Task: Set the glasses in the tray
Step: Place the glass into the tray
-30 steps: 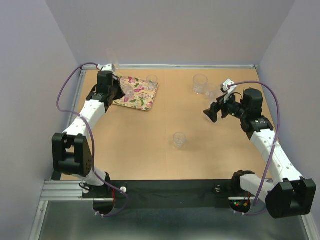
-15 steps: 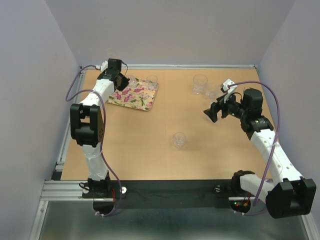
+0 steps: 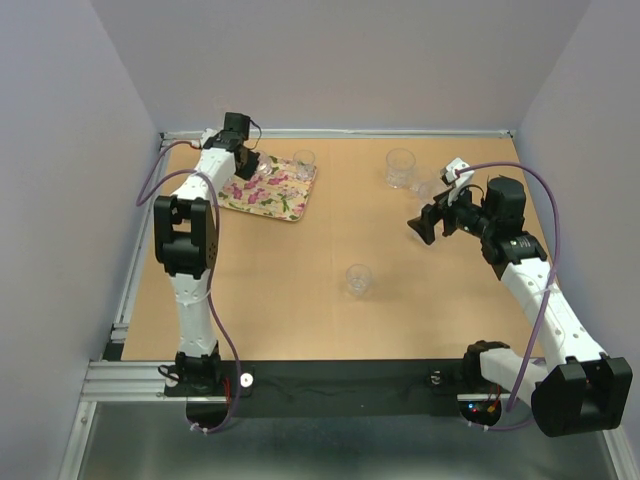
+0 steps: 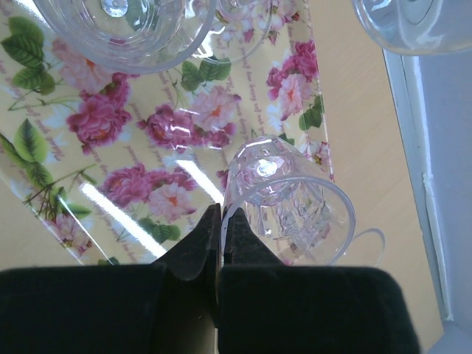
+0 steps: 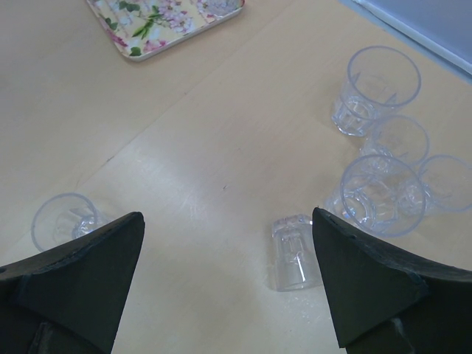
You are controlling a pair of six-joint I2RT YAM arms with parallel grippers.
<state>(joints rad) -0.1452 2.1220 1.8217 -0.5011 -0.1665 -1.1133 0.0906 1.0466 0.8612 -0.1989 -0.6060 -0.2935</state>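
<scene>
- Left arm (image 3: pixel 212 170) has swung to the tray's (image 3: pixel 282 203) far corner, jaws closed on a glass (image 4: pixel 287 199) rim.
- Right arm (image 3: pixel 525 265) hovers over the bench (image 3: pixel 300 300), jaws wide open.

Right pincer (image 5: pixel 226 215), spread wide, hovers above small glass (image 5: pixel 293 252) beside four glasses (image 5: pixel 380 193).

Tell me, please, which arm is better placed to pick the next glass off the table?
Right: right gripper open near the loose glasses; left gripper holds a glass over the tray.
</scene>
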